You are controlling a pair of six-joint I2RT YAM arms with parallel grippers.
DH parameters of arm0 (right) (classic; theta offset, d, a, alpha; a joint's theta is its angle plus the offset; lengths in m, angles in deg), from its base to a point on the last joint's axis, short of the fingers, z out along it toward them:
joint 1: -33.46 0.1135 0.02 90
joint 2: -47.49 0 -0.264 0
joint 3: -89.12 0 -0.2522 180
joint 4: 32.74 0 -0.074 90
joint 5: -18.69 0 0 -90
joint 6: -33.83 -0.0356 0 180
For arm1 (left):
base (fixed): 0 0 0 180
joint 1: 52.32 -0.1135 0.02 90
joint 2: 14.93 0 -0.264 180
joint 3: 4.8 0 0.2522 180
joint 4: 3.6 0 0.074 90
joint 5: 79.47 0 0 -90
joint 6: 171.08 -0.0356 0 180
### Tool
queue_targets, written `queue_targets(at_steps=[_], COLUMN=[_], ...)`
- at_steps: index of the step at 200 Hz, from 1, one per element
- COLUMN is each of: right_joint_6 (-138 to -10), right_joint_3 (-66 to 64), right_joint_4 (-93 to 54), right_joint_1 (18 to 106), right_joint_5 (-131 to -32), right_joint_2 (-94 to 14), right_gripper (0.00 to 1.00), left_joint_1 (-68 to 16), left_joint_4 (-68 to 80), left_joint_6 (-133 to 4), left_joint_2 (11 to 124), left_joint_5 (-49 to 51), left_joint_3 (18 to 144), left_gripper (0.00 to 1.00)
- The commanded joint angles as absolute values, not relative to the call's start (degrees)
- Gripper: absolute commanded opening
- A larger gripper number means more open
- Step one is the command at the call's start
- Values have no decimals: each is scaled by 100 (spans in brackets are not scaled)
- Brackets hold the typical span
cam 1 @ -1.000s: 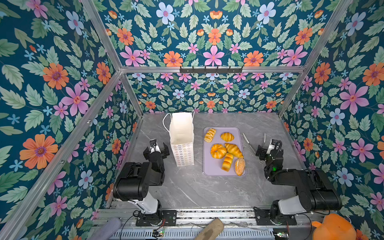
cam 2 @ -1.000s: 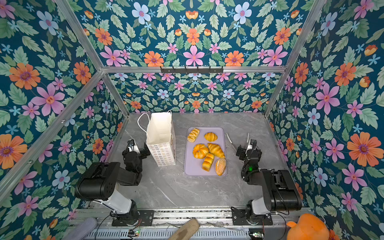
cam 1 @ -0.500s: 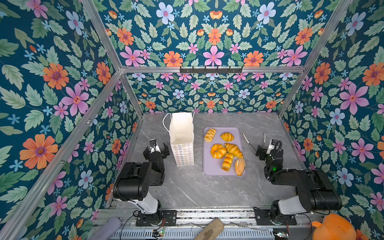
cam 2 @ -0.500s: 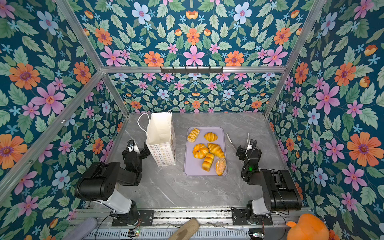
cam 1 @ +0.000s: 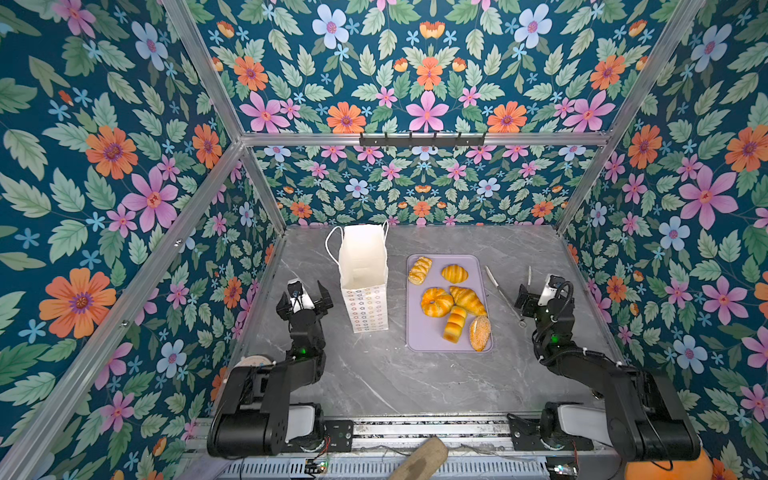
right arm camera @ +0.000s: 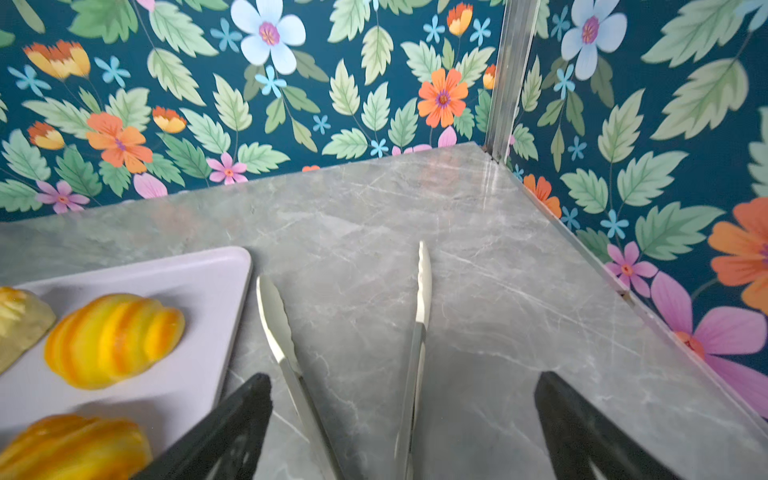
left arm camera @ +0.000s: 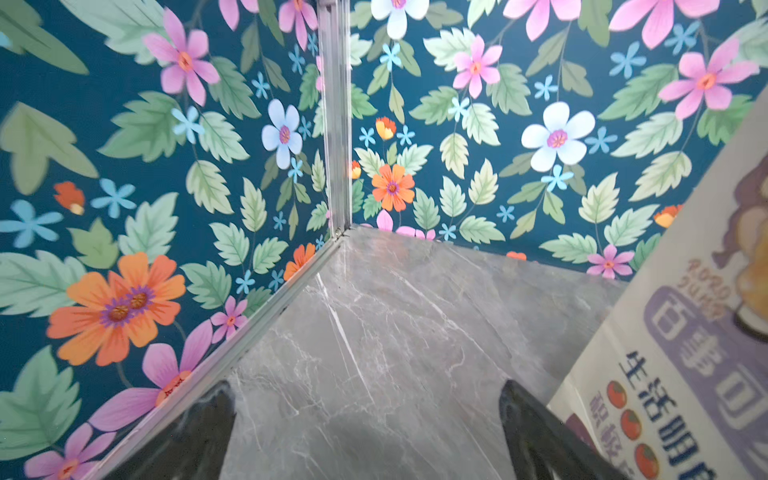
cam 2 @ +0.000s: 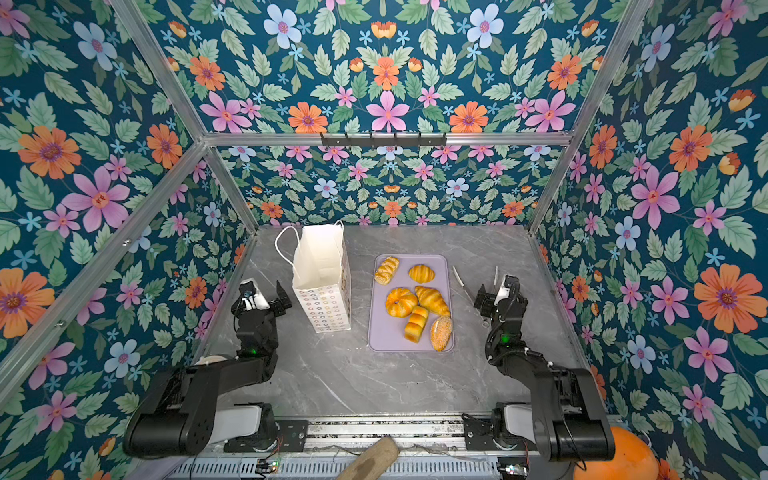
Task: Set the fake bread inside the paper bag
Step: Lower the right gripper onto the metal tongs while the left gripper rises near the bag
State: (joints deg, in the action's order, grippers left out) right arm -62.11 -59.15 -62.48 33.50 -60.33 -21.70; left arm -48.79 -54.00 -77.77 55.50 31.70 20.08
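Note:
Several glossy golden pieces of fake bread lie on a lilac tray at mid-table in both top views. The paper bag stands upright and open-topped left of the tray. My left gripper hangs open just left of the bag, over bare table; the bag's printed side fills one edge of the left wrist view. My right gripper is open to the right of the tray, low over metal tongs, holding nothing. A striped croissant shows nearby.
The metal tongs lie spread on the grey marble table between the tray and the right wall. Floral walls close in on three sides. A black hook rail crosses the back wall. An orange plush toy sits outside the front right corner.

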Motion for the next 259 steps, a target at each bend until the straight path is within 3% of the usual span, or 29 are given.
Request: queue_targets(at_steps=[1, 24, 43, 73, 86, 126, 259], right_joint_6=[-6831, -7423, -8292, -8257, -8256, -8102, -6901], right_joint_3=[-5533, -5276, -4581, -3886, -3865, -3122, -2159], right_joint_4=[-4567, -4028, -2587, -1243, -915, 939, 904], right_joint_1=[3353, 3355, 3352, 3351, 3353, 3362, 3313], right_joint_5=[-5876, -6588, -6813, -7740, -7663, -7329, -7157], right_joint_2=[-1648, -1265, -1052, -896, -927, -1757, -4065], right_gripper=[99, 96, 94, 98, 97, 95, 99], left_joint_1=[-4872, -4876, -4880, -4880, -4880, -4880, -4880], left_joint_4=[-4272, -2265, -649, 549, 860, 1281, 946], left_joint_6=[-7460, -6608, -6002, -5742, -5688, -5869, -6016], left_joint_2=[4783, 3952, 3500, 3074, 2977, 3012, 3223], left_joint_5=[3562, 4152, 4471, 3830, 3512, 3031, 1752], left_joint_3=[2129, 2836, 3538, 4296, 4538, 4933, 5159], left_gripper=[100, 100, 100, 100, 100, 100, 97])
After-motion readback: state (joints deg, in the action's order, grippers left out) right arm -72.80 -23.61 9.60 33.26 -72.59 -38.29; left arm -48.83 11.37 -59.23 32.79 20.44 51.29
